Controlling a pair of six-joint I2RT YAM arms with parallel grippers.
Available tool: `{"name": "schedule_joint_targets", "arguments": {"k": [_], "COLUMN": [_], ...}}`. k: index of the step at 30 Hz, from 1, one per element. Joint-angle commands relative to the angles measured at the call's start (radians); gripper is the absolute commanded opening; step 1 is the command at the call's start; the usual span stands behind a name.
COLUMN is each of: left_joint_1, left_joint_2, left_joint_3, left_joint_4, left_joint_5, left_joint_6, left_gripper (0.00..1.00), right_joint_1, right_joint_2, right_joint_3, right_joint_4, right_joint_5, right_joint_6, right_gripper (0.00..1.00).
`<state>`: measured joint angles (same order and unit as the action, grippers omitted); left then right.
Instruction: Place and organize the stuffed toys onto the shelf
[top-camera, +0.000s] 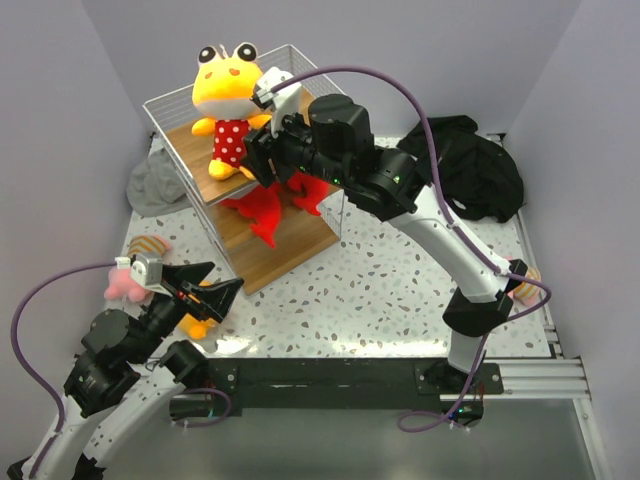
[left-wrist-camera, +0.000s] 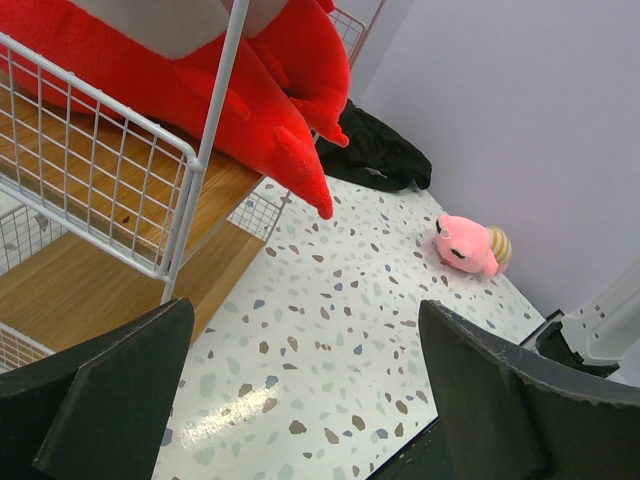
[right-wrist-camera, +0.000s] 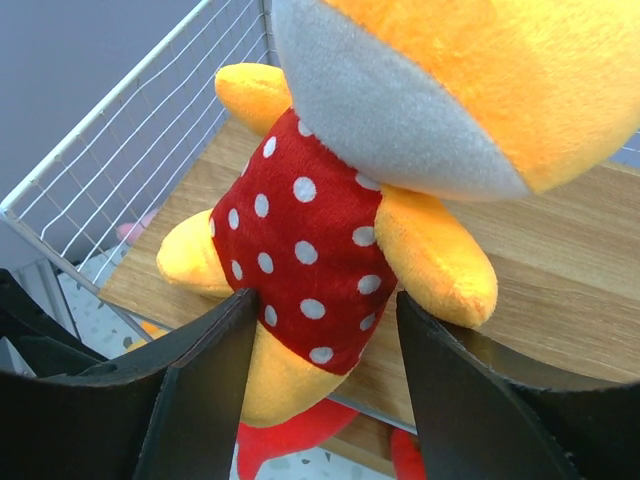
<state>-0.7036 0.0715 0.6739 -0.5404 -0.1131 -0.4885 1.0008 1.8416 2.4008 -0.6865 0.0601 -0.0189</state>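
Observation:
A yellow doll in a red white-dotted outfit stands on the top board of the white wire shelf. My right gripper is open, its jaws either side of the doll's lower body; the left finger touches it and wood shows beside the right finger. Two red sharks lie on the middle board, also in the left wrist view. My left gripper is open and empty above the table. The second yellow doll lies partly hidden under it. One pink toy lies at left, another at right.
A black cloth heap lies at the back right. A grey cloth heap lies left of the shelf. The right arm's base stands near the right pink toy. Walls close in the table on three sides.

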Motion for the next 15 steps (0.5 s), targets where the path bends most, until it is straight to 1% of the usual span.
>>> {"name": "schedule_joint_targets", "arguments": {"k": [1,3,4,5,15], "left_joint_1": [-0.005,-0.005,-0.005,-0.005,-0.004], "left_joint_2": [-0.004,-0.006,-0.006,-0.006,-0.006], "left_joint_3": [-0.002,-0.002,-0.002,-0.002,-0.002], "left_joint_4": [0.023,0.023,0.023,0.023,0.023], "left_joint_5": [-0.010,-0.008,-0.008,-0.010,-0.010], "left_joint_6": [-0.009,-0.009,-0.009,-0.009,-0.009], "left_gripper": [1.00,1.00,1.00,1.00,1.00], "right_joint_1": [-0.002,-0.002,-0.002,-0.002,-0.002], "right_joint_2": [-0.007,-0.015,-0.018,-0.019,-0.076], "right_joint_3": [0.026,0.006,0.000,-0.006,-0.034], "right_joint_4": [0.019,0.031,0.033,0.036,0.085], "right_joint_5": [0.007,0.020,0.029,0.032,0.050], "right_joint_6": [0.013,0.011,0.013,0.039,0.076], "right_gripper": [0.65,0.69,0.74,0.75,0.78]}}
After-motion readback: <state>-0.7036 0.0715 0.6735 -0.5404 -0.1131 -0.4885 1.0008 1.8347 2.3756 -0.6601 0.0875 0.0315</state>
